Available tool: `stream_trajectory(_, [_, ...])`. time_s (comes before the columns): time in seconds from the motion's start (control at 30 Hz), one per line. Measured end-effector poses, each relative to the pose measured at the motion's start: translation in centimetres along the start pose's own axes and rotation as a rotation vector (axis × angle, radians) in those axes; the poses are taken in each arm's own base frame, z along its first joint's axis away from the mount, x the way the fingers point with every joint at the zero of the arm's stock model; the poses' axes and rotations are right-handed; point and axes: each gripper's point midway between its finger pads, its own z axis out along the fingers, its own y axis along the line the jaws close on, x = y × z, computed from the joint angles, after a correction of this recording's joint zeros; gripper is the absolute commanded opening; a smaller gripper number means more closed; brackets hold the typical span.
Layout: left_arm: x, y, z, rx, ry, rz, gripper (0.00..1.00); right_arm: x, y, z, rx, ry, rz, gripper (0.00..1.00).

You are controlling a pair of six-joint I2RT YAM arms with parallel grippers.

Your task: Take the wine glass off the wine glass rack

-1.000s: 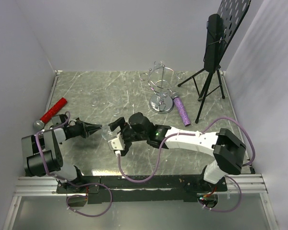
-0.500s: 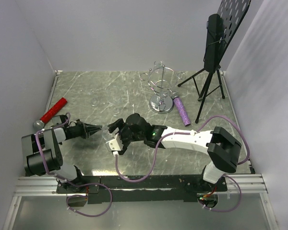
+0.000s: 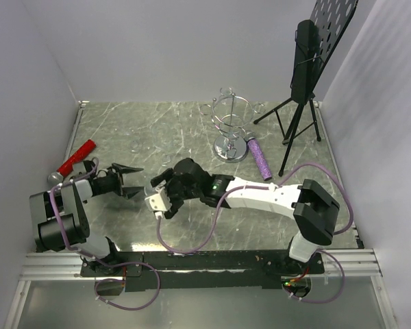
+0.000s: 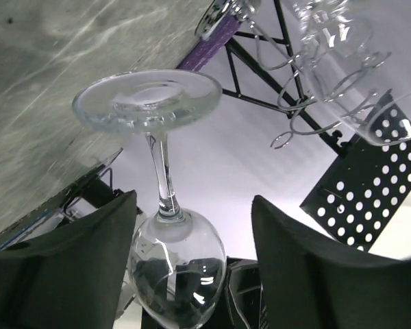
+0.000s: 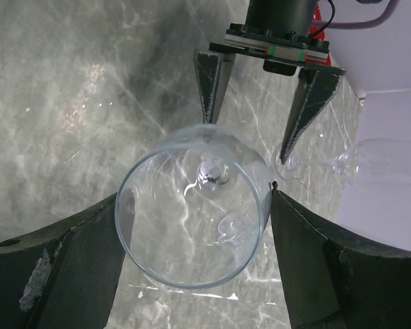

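The left gripper (image 3: 133,181) is the part farthest from the wine glass rack (image 3: 229,127), out to the rack's near-left. Its arm is folded low and reaches back toward the rack. Its jaws stand apart. In the right wrist view its two fingers (image 5: 209,82) fork around the far end of the wine glass (image 5: 192,233) without closing on it. Whether either tip brushes the glass cannot be told.

The wine glass is next, well apart from the rack and off its loops, between the two grippers. Its mouth faces the right wrist camera and its stem runs away from that camera, with the foot toward the tabletop. The long axis therefore follows the right gripper's reach and crosses the left gripper's reach.

The right gripper (image 3: 157,192) is on the rack side of the glass, at the end of a long arm stretched out from the rack's near-right. It is the arm that has the glass. The bowl fills the gap between its fingers and seems to bear on both.

The next move likely depends on the left fingers being clear of the stem, so that only the right arm carries the glass.
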Motion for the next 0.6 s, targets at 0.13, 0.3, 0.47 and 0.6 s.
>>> stream_trajectory(0.13, [-0.8, -1.3, -0.7, 0.012, -0.027, 0.033, 0.86, -0.6, -1.3, 0.2, -0.008, 0.006, 0.035, 0.5])
stream_trajectory(0.3, [-2.3, -3.6, -2.8, 0.035, -0.102, 0.11, 0.89, -1.6, -3.6, 0.4, -0.001, 0.016, 0.097, 0.46])
stream_trajectory(0.47, [-3.3, -4.9, -5.3, 0.061, -0.179, 0.158, 0.89, -2.3, -6.2, 0.9, 0.018, 0.029, 0.181, 0.46])
stream_trajectory(0.6, [-3.8, -4.8, -7.3, 0.088, -0.23, 0.142, 0.92, -2.0, -8.2, 2.1, 0.017, 0.054, 0.274, 0.45])
